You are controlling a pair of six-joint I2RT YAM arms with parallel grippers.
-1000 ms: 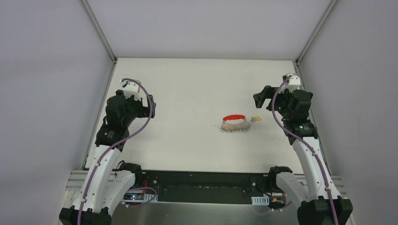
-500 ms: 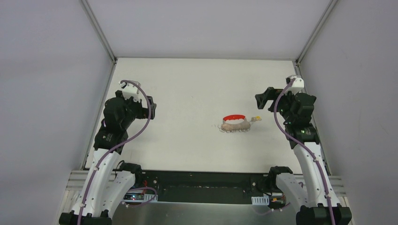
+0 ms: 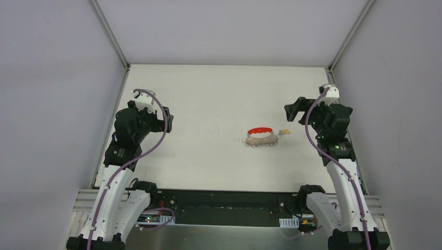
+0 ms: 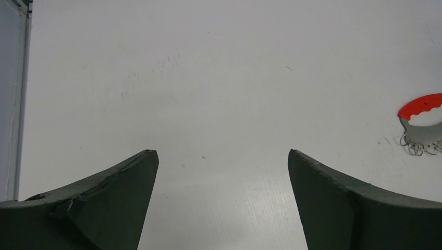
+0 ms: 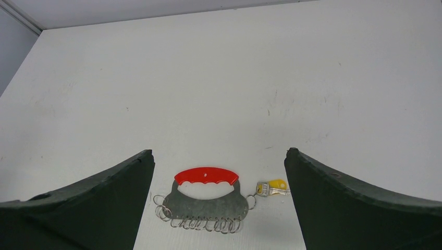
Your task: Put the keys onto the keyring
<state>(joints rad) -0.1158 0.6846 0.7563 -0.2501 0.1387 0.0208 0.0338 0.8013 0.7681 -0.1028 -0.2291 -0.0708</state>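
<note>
The keyring (image 3: 260, 138) is a grey metal plate with a red curved handle (image 5: 206, 175) and several wire rings along its lower edge (image 5: 208, 204). It lies flat on the white table, right of centre. Two keys, one with a yellow head and one silver, rest at the plate's right-end ring (image 3: 284, 132); I cannot tell whether they are threaded on. My right gripper (image 3: 293, 109) hovers open to the right of the keyring, which shows between its fingers in the right wrist view (image 5: 219, 151). My left gripper (image 3: 167, 119) stands open far to the left (image 4: 221, 152), with the keyring (image 4: 423, 133) at that view's right edge.
White walls and metal frame posts (image 3: 109, 36) close in the table on three sides. The arm bases and a black rail (image 3: 224, 205) run along the near edge. Faint scuff marks (image 4: 167, 62) dot the table top.
Both arms have shifted only slightly; the right wrist has drifted a little right and nearer. The keyring and keys have not moved.
</note>
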